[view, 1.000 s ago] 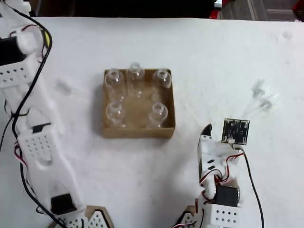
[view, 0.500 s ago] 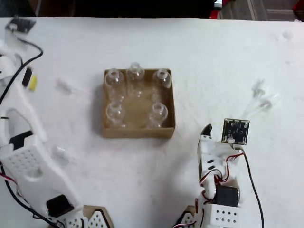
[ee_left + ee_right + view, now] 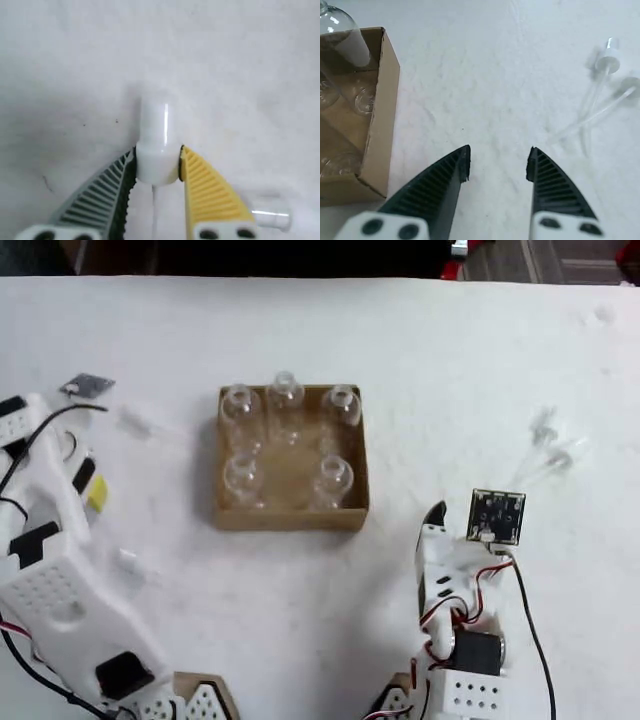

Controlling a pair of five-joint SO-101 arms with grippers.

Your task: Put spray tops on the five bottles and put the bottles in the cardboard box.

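White plastic spray top [image 3: 154,125] is clamped in the left pincer [image 3: 156,151], well off the brown cardboard box [image 3: 290,518]; right pincer [image 3: 497,162] is held open.

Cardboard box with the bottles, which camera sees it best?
The high view: the whole brown cardboard box shows from above, with five clear glass bottles standing inside. The right wrist view catches one side of it and a few bottles.

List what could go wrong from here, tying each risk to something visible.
1. The left gripper pinches a spray top by its collar alone; it could twist or slip in transit.
2. The bottles stand packed together in the cardboard box; seating a top on one might tip a neighbour.
3. Near the open right gripper, two spare spray tops seem to cross tubes; lifting one may drag the other.
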